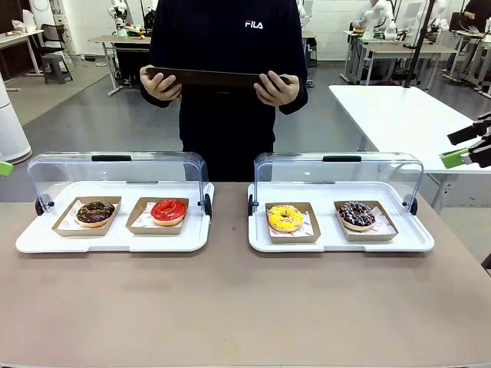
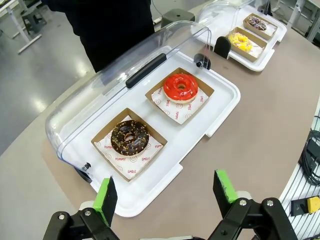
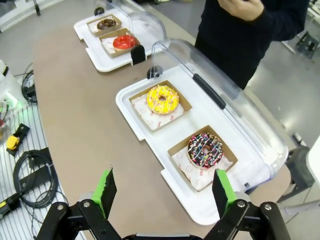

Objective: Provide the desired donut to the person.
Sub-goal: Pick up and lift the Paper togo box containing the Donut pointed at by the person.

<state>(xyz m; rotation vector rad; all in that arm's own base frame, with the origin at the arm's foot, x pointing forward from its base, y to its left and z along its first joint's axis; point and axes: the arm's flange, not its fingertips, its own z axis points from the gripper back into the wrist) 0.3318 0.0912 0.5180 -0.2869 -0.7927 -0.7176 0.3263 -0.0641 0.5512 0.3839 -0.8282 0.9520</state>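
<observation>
Table [image 1: 245, 307], brown top, person [image 1: 226, 46] standing at the far side.

- Person: black FILA sweatshirt. Forearms bent up in front of the waist; right hand [image 1: 161, 83] and left hand [image 1: 278, 88] each grip one end of a dark flat board [image 1: 215, 77] held level.
- Left white tray [image 1: 115, 241]: clear domed lid [image 1: 115, 172] swung back and open. Two cardboard boats side by side. Outer boat holds a chocolate donut with nut crumbs [image 1: 95, 211]; inner boat holds a red-glazed donut [image 1: 169, 211].
- Right white tray [image 1: 337, 244]: clear lid [image 1: 337, 172] likewise open. Inner boat holds a yellow sprinkled donut [image 1: 285, 218]; outer boat holds a chocolate donut with coloured sprinkles [image 1: 357, 215].
- All four donuts sit in their boats on the trays, untouched. Nothing marks which one is wanted.
- Left claw [image 2: 165, 189]: spread wide, empty. Hangs above the near edge of the left tray, tilted down and looking across it, the nut-crumb donut nearest, well apart from it. In the front view just a green pad tip [image 1: 4, 168] pokes in at the left edge.
- Right claw [image 3: 164, 190]: spread wide, empty. Hangs above the near corner of the right tray, angled down, the coloured-sprinkle donut nearest, no contact. From the front it sits high at the far right edge [image 1: 464, 146], fingers pointing inward, clear of the table.
</observation>
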